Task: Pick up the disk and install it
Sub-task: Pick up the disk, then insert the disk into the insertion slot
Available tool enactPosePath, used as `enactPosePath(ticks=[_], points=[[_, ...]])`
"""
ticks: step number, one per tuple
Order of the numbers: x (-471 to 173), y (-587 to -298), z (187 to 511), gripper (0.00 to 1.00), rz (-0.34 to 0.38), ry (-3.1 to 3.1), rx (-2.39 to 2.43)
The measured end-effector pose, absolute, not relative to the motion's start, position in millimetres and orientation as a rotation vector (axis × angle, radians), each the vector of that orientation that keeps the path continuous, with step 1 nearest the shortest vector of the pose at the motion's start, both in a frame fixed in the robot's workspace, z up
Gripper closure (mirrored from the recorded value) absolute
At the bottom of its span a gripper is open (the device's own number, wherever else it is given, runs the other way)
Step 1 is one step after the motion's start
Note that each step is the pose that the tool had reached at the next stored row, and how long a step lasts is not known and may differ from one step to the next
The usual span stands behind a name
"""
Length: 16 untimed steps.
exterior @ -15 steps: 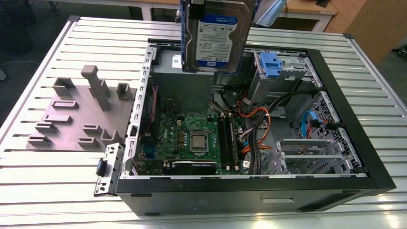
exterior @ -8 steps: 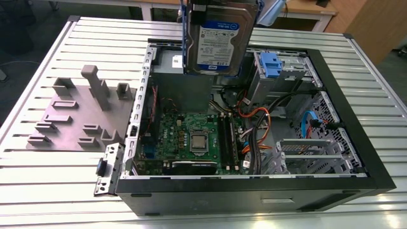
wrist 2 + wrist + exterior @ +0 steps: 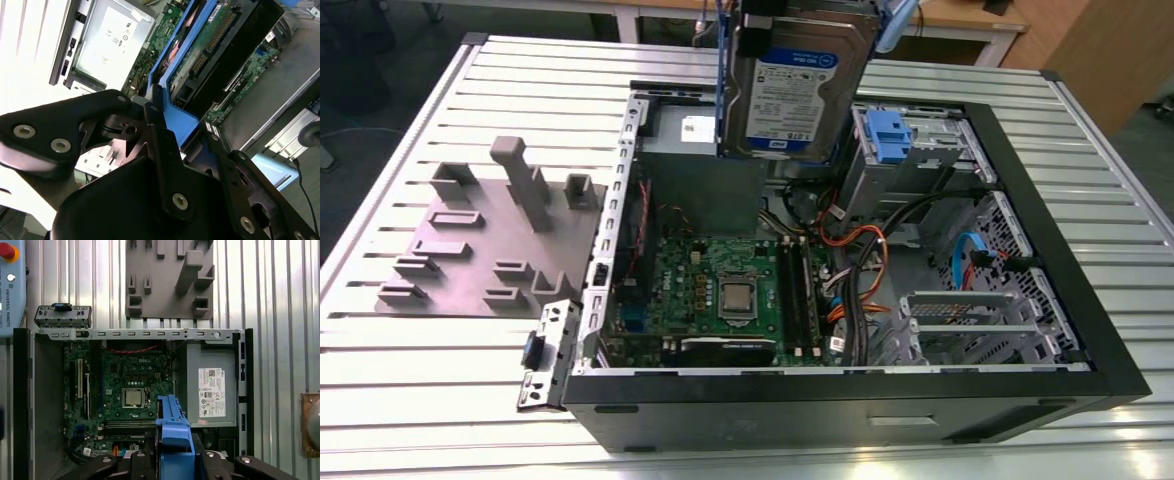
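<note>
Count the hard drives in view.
1. The disk hangs upright above the open computer case, held in the gripper. More may sit hidden inside the metal drive cage.

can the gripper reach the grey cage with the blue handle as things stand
Probably yes: the gripper, shut on the disk, hangs over the open case, and the grey cage beside it, toward the exterior view's right, looks uncovered.

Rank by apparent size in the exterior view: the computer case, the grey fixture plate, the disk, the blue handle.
computer case
grey fixture plate
disk, likely enlarged by nearness to camera
blue handle
</note>
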State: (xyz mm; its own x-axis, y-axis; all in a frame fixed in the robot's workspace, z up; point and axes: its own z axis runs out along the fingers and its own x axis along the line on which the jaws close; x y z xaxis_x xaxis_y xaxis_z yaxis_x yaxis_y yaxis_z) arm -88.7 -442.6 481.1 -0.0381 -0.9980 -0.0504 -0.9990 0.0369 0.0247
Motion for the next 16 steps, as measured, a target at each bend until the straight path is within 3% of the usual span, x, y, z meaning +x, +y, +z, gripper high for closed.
enactPosePath(ticks=[16], points=[[-85.2, -442.7, 477.8, 0.64, 0.077, 2.251, -2.168]])
